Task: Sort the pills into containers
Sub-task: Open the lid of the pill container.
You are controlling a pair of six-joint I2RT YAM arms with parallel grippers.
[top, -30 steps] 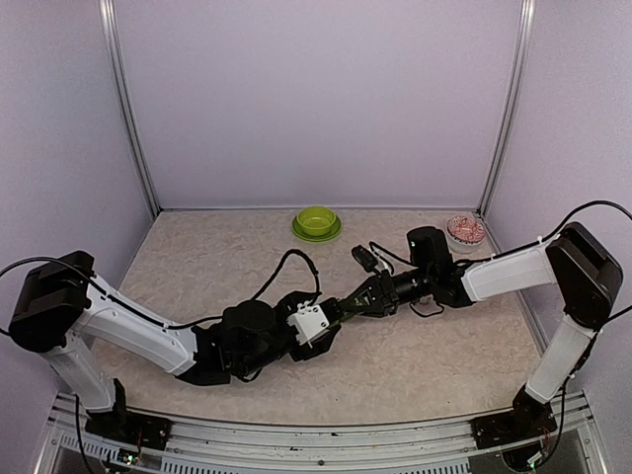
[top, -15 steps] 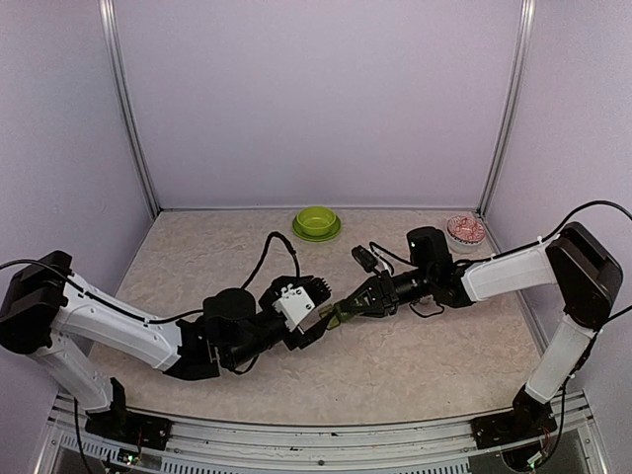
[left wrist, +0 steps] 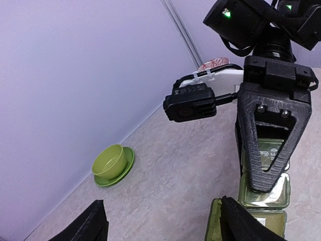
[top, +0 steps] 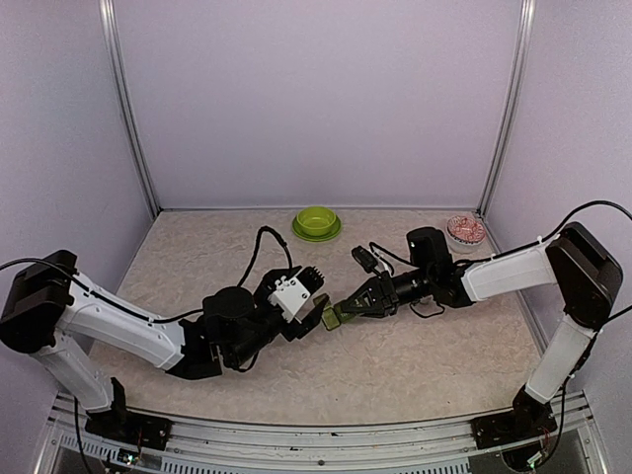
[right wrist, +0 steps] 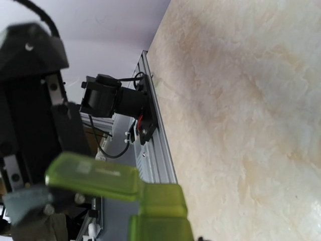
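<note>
Top external: since a second ago my left gripper (left wrist: 168, 221) has swung up and left off the pill box (top: 333, 314), jaws released and holding nothing. One lid (right wrist: 93, 175) stands flipped up, so I'd guess a compartment's ready. My right gripper (top: 348, 306) is clenched on the box, mid-frame above the table (top: 197, 247). Can't spot pills inside.
</note>
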